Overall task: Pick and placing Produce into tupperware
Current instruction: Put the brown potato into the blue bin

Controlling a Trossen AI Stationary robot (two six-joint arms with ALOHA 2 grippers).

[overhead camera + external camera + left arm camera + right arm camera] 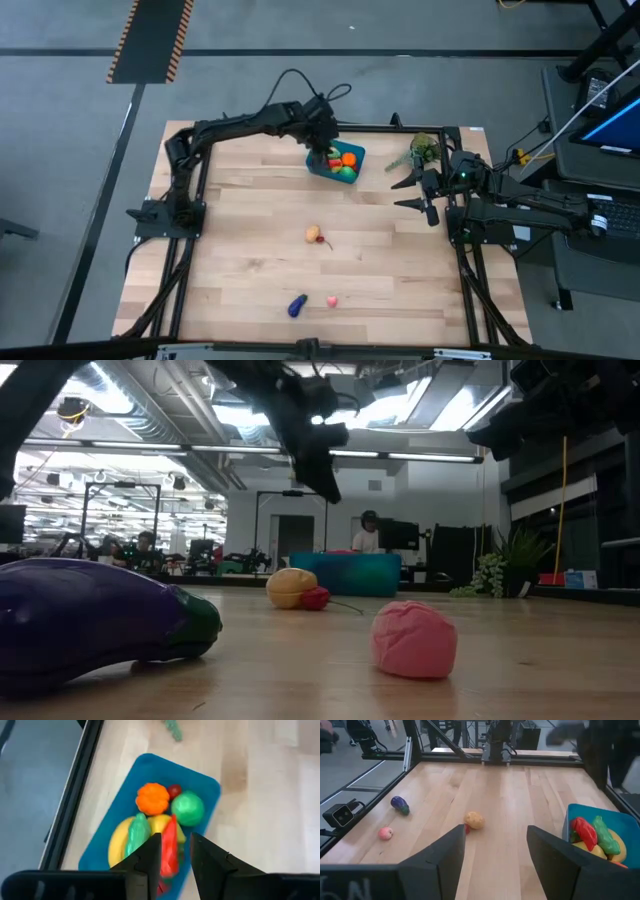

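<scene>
The teal-blue tupperware (352, 152) stands at the table's far middle. It holds an orange pumpkin (152, 798), a green ball (188, 808), a yellow piece (117, 842), a green pod (136, 832) and a red pepper (170, 852). My left gripper (176, 840) hangs nearly shut above the tub, clear of the produce. On the table lie a tan piece with a small red one (314, 234), a purple eggplant (297, 305) and a pink piece (331, 300). My right gripper (425, 195) waits open at the table's right.
A leafy green sprig (420, 152) lies at the far right, between the tub and the right arm. A black frame rail (75, 795) runs along the table's far edge right behind the tub. Bare wood lies between the tub and the loose pieces.
</scene>
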